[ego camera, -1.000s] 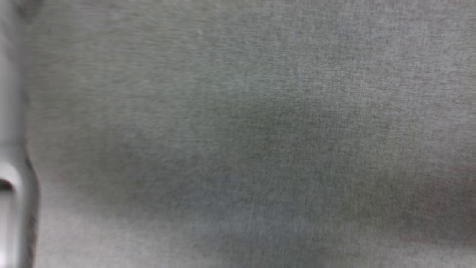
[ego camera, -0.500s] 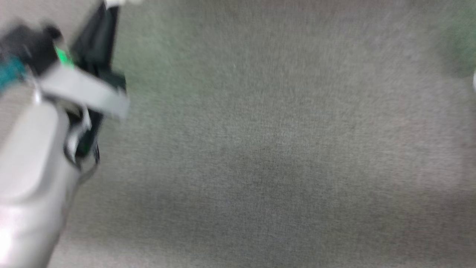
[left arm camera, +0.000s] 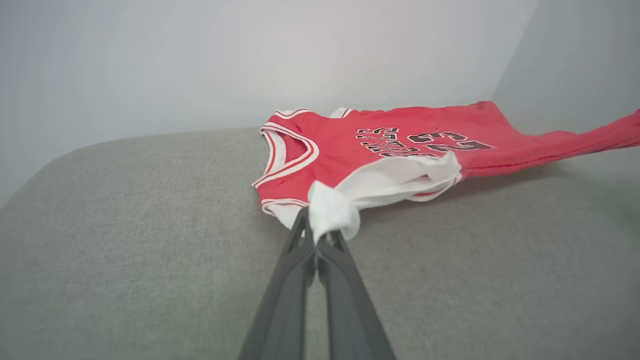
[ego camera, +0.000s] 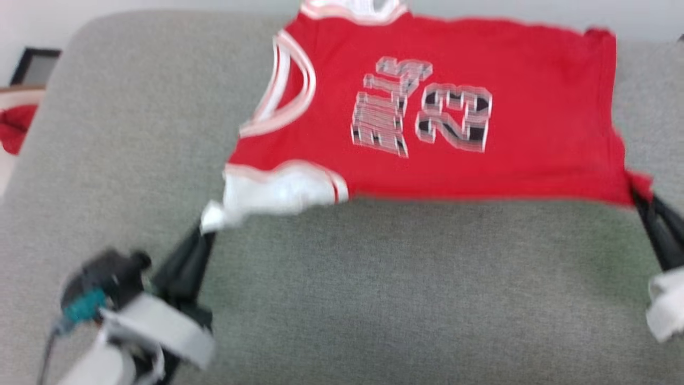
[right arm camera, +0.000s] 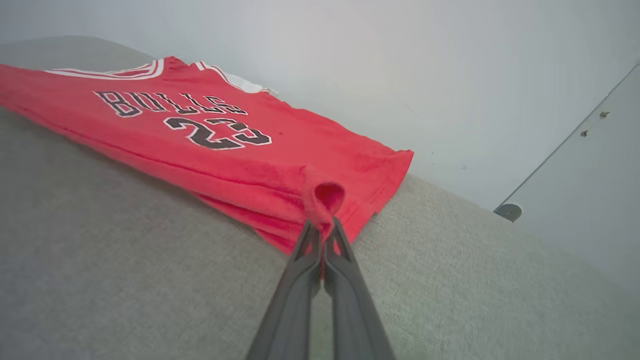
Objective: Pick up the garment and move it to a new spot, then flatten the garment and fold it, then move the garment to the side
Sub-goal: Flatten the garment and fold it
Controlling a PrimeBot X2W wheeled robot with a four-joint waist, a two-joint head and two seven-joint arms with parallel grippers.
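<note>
The garment (ego camera: 427,107), a red jersey with black white-outlined lettering and the number 23, lies spread sideways across the grey cushion (ego camera: 374,278), chest up. My left gripper (ego camera: 209,231) is shut on the garment's white sleeve corner (left arm camera: 330,210), which bunches over the fingertips in the left wrist view. My right gripper (ego camera: 637,193) is shut on the red hem corner (right arm camera: 327,197) at the garment's other end. The near edge stretches between the two grippers. In the right wrist view the garment (right arm camera: 200,135) looks folded double along that edge.
The cushion's rounded left edge (ego camera: 48,107) drops off toward a small red cloth (ego camera: 15,125) on a pale surface at far left. A pale wall (right arm camera: 400,65) backs the cushion. Bare cushion lies between me and the garment.
The head camera has swung up: earlier frames showed blurred grey cushion and then my left arm; now the garment and both grippers are in sight. Real motion of things cannot be separated from this.
</note>
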